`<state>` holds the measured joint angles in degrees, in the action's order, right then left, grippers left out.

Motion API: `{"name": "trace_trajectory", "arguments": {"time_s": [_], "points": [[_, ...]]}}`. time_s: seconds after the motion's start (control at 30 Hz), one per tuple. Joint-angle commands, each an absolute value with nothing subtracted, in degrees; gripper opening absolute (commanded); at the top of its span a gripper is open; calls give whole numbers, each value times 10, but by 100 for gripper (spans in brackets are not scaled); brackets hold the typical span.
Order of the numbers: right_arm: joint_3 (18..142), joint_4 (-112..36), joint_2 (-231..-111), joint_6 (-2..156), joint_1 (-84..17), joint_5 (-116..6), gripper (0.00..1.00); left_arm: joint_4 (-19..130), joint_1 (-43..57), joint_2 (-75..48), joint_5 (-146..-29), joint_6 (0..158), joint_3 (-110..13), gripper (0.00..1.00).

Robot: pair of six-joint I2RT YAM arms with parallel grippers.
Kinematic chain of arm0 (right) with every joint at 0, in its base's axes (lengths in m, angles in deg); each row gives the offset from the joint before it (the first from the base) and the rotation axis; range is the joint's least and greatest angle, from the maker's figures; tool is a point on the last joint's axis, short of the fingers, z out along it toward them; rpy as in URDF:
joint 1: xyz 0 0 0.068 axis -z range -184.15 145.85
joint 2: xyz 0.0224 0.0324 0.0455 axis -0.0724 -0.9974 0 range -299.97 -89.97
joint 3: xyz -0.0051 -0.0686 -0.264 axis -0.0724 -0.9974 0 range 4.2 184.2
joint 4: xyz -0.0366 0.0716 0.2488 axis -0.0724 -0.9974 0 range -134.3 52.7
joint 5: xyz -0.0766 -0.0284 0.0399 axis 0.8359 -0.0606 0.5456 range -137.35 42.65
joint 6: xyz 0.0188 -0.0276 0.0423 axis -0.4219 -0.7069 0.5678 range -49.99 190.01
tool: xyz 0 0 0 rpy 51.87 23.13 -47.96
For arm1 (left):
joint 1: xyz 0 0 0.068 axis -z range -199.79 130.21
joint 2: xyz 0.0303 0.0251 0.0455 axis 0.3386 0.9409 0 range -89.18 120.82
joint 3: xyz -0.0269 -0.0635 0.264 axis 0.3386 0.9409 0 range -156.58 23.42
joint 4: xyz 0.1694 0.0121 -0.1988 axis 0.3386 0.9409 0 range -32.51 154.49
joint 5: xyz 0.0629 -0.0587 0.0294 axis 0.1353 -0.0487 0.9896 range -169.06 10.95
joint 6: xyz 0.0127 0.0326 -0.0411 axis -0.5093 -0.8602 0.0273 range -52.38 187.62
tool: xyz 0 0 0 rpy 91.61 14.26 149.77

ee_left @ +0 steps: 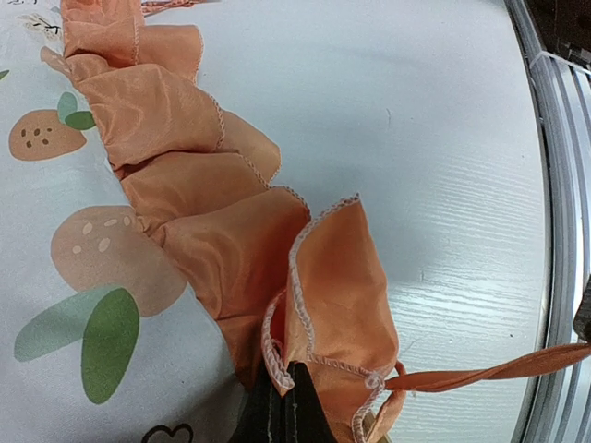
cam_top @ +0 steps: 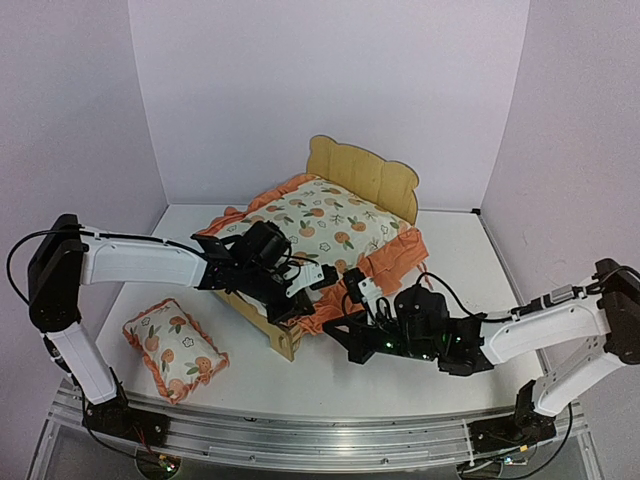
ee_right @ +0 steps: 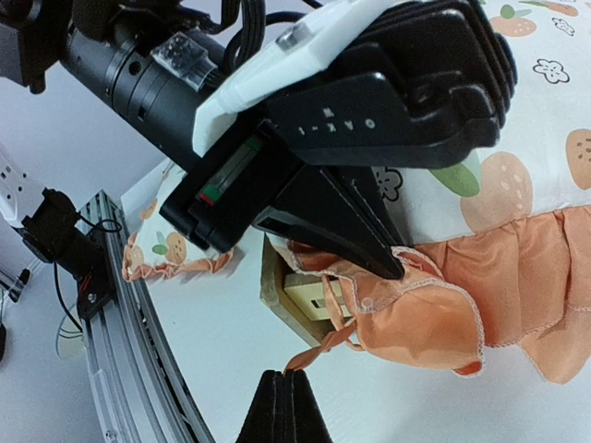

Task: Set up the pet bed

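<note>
The pet bed [cam_top: 364,174] is a light plywood frame with a scalloped headboard at the back of the table. Its near corner [ee_right: 288,301] shows under the cloth. A fruit-print mattress cushion [cam_top: 322,224] with an orange ruffle [ee_left: 231,231] lies on it. My left gripper [ee_left: 284,406] is shut on the ruffle's corner at the foot of the bed, also seen as left gripper [ee_right: 374,251]. A thin orange tie string [ee_left: 494,371] runs from that corner. My right gripper [ee_right: 284,386] is shut on the string's end [ee_right: 319,349], low over the table.
A small matching fruit-print pillow [cam_top: 175,349] lies on the white table [cam_top: 400,385] at the front left. Purple walls enclose the back and sides. A metal rail [cam_top: 300,440] runs along the near edge. Both arms crowd the bed's front corner.
</note>
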<state>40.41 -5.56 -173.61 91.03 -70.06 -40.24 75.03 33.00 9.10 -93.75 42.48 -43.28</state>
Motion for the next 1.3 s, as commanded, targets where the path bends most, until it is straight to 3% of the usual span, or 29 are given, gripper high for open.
{"name": "trace_trajectory", "arguments": {"time_s": [0.0, 0.3, 0.37, 0.5, 0.63, 0.73, 0.83, 1.1, 1.27], "points": [[441, -115, -1709, 872, -703, -415, 0, 800, 309, 82, -872, 399, -416, 0], [468, -116, -1686, 855, -703, -404, 0, 814, 310, 56, -875, 343, -401, 3], [472, -118, -1693, 851, -703, -403, 0, 825, 309, 46, -890, 337, -406, 14], [489, -117, -1726, 851, -703, -405, 0, 841, 309, 20, -937, 331, -429, 49], [507, -116, -1747, 853, -703, -408, 0, 857, 309, -5, -977, 322, -460, 66], [515, -116, -1754, 855, -702, -413, 0, 867, 310, -20, -1014, 312, -476, 71], [521, -113, -1758, 859, -703, -415, 0, 852, 316, -28, -1052, 313, -472, 72], [529, -109, -1761, 866, -703, -412, 0, 826, 331, 10, -1051, 329, -461, 45], [530, -107, -1758, 866, -702, -404, 0, 824, 335, 20, -1068, 333, -461, 41]]}}
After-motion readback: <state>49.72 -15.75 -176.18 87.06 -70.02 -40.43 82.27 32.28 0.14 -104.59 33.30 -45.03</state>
